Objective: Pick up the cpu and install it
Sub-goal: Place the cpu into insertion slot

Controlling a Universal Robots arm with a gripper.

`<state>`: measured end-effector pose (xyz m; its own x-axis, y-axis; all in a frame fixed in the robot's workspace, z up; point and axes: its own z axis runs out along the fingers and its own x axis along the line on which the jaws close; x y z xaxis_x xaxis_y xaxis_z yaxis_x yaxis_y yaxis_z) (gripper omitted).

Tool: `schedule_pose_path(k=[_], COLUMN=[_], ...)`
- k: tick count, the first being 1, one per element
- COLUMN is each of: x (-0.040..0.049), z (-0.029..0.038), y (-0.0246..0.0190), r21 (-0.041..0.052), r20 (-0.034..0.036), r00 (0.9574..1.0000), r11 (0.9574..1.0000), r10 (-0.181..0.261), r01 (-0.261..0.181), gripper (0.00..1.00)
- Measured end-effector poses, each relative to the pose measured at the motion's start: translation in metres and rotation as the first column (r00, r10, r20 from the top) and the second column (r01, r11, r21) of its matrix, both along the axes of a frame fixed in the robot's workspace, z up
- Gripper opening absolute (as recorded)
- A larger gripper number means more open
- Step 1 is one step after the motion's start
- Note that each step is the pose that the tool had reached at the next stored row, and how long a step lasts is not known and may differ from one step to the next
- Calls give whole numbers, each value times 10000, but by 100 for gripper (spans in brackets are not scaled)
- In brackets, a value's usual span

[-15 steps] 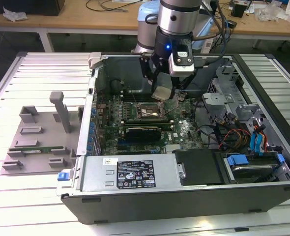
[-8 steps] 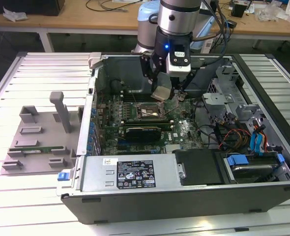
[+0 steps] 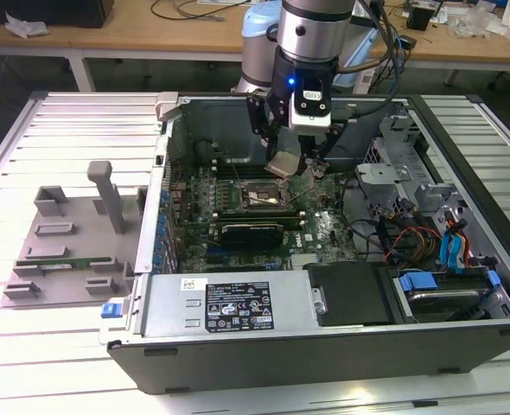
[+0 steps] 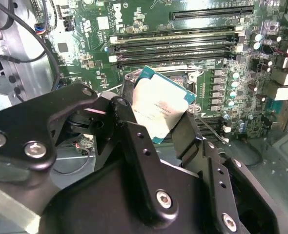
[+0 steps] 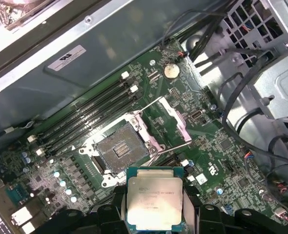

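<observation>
Exterior view: gripped cpu (image 3: 283,164) tilted above open socket (image 3: 260,198).

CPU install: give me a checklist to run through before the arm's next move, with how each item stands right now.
1. Grip on the cpu: ok. The gripper is shut on it, fingers on two opposite edges.
2. Is the socket empty: ok. Its contact field is bare.
3. Is the load plate open: ok. It is swung up off the socket.
4. Is the cpu clear of the board: ok. It hangs above it, apart from the socket.
5. Is the cpu level: not ok. It looks tilted in the exterior view.
6. Does the corner mark match the socket: cannot tell.
</observation>
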<state>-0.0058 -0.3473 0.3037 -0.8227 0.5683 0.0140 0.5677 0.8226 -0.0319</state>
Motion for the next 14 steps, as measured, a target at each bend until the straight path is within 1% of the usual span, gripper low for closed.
schedule_pose_path(k=[5,7,9,12,14], x=[0,0,0,0,0], z=[-1,-1,-1,-1,-2], y=[0,0,0,0,0], r21=[0,0,-1,0,-1], r20=[0,0,0,0,0], r00=[9988,9982,9966,9949,9928], r11=[9988,9982,9966,9949,9928], r10=[-480,-598,-820,-1006,-1199], r01=[480,598,820,1006,1199], gripper=[55,55,55,55,55])
